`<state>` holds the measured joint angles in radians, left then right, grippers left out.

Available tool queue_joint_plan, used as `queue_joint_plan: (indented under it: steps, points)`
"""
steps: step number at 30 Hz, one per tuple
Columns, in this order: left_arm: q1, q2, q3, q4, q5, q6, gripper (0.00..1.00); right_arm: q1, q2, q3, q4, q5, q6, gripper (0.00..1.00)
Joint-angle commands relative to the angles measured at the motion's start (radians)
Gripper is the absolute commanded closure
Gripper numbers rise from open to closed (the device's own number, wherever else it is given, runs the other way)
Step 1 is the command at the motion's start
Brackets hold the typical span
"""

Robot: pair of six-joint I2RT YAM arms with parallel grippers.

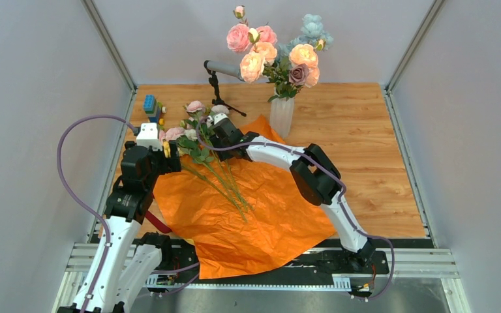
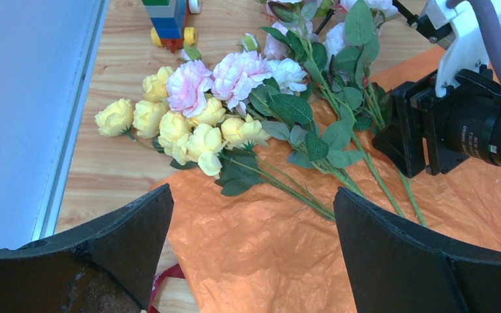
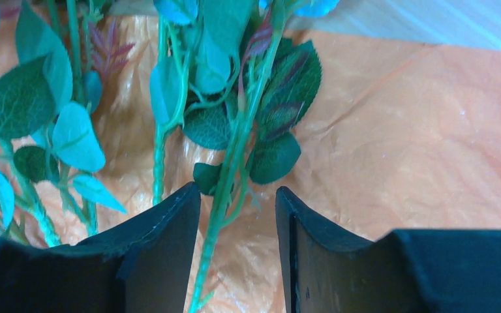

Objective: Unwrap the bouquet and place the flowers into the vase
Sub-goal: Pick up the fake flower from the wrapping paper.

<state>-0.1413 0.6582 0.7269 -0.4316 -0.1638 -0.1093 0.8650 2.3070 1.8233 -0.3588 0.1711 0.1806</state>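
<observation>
Right wrist view: right gripper (image 3: 237, 207) straddles a flower stem (image 3: 222, 199), jaws not yet closed, left gripper (image 2: 253, 203) wide open; next probably pinch and carry to the vase (image 1: 282, 116).

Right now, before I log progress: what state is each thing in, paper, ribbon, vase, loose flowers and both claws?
paper: unwrapped, spread flat.
ribbon: off, lying at the paper's near edge.
vase: upright, holding several blooms.
loose flowers: lying on the paper and the table.
left claw: open, empty.
right claw: open, jaws either side of a stem, not clamped.
</observation>
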Motion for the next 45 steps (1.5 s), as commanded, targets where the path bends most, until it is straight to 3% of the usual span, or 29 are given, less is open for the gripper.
queue_joint_plan:
  steps: [1,16,18,22,27,36,45]
  points:
    - [0.006,-0.009,0.0,0.018,-0.007,-0.001,0.0,0.001,0.052,0.098,-0.01,0.059,-0.041,0.54]
    - [0.006,-0.011,0.0,0.018,-0.01,0.0,0.0,-0.011,0.173,0.266,-0.051,0.061,-0.052,0.59]
    - [0.006,-0.011,0.0,0.017,-0.011,0.0,0.0,-0.016,0.178,0.276,-0.056,0.059,-0.05,0.65]
    - [0.006,-0.011,0.0,0.018,-0.011,0.0,0.0,-0.021,0.167,0.274,-0.058,0.062,-0.044,0.87]
    - [0.006,-0.011,0.0,0.019,-0.011,0.001,0.0,-0.023,0.139,0.261,-0.053,0.079,-0.04,1.0]
    - [0.006,-0.012,0.0,0.018,-0.013,0.002,0.0,-0.022,0.068,0.201,-0.027,0.155,-0.002,1.0]
    - [0.006,-0.014,-0.001,0.019,-0.016,0.002,0.0,-0.046,-0.052,0.112,-0.005,0.207,-0.066,1.0]
